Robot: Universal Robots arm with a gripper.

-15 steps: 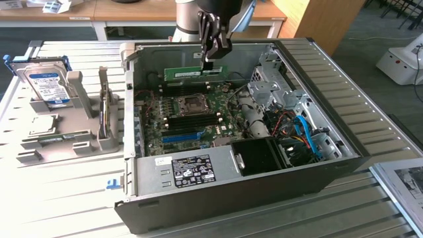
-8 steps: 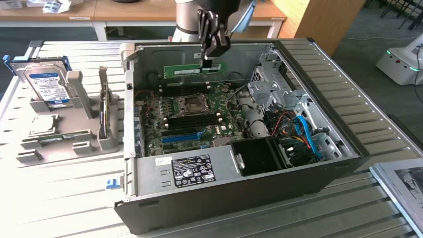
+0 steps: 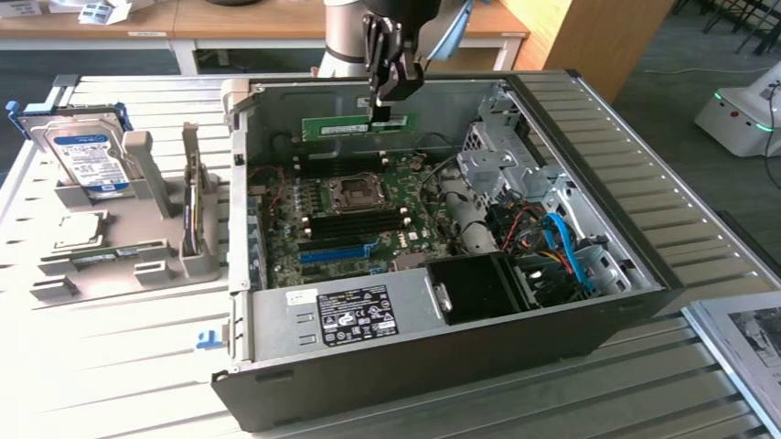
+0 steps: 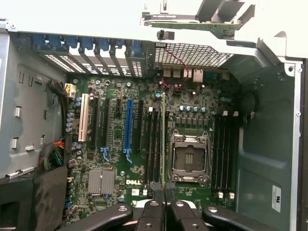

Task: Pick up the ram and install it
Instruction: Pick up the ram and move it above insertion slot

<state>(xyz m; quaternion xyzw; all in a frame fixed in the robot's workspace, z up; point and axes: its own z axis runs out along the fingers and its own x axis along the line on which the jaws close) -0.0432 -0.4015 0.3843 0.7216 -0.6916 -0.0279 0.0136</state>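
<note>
The ram (image 3: 360,125), a thin green board stick, hangs clamped narrowly in my gripper (image 3: 382,115) above the open metal case (image 3: 427,375). I judge this the carry-to-slot step. Seating calls for lining its edge squarely with the long black slots (image 4: 153,144) beside the steel CPU socket (image 4: 188,156).

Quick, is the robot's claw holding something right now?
Gripper: jaws shut on the ram, holding it over the open computer case.

2 rams (image 3: 342,128), 1 PC case (image 3: 427,375), 1 mobo (image 3: 293,247), 1 HDD (image 3: 83,157).
</note>
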